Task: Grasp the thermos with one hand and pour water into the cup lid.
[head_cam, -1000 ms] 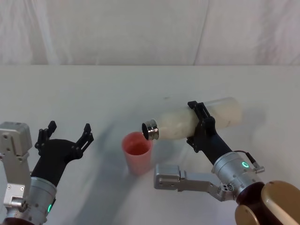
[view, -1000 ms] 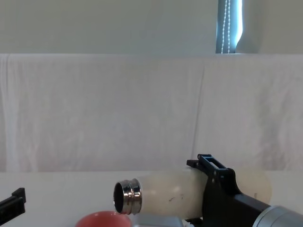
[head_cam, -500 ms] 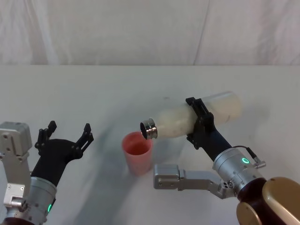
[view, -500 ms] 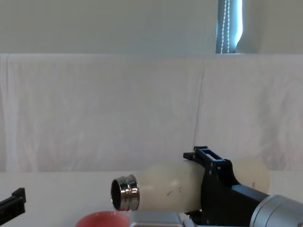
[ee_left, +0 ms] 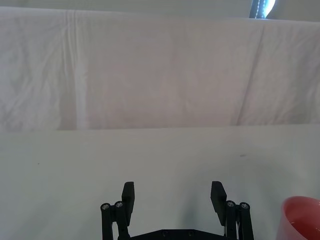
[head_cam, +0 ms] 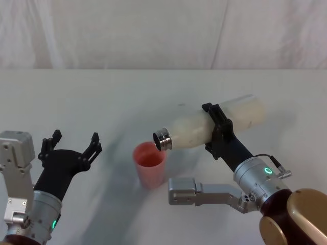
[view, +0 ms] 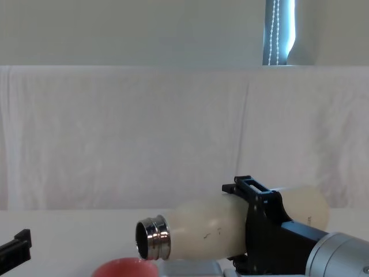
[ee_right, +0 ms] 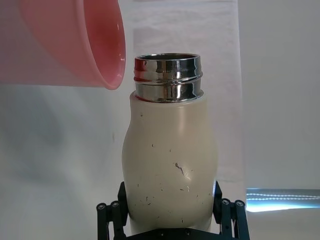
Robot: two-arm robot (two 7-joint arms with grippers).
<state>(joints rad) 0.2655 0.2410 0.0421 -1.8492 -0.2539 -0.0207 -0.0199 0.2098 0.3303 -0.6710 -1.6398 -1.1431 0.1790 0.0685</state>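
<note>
My right gripper (head_cam: 217, 128) is shut on the cream-white thermos (head_cam: 212, 127), holding it tipped on its side above the table. Its steel neck (head_cam: 163, 140) points left and slightly down, just over the rim of the salmon-pink cup lid (head_cam: 149, 164). In the chest view the thermos (view: 207, 228) lies almost level with its neck (view: 153, 239) right above the cup lid's rim (view: 124, 268). The right wrist view shows the thermos (ee_right: 170, 170) between the black jaws, the cup lid (ee_right: 75, 40) beside its mouth. My left gripper (head_cam: 71, 145) stands open at the left, apart from both.
A white cloth hangs as a backdrop behind the table. The left wrist view shows the open left gripper (ee_left: 172, 195) over bare table, with the cup lid's rim (ee_left: 302, 215) at its edge.
The right gripper has tilted the thermos a little further, its base rising and its neck dipping toward the cup lid. The left arm has not moved.
</note>
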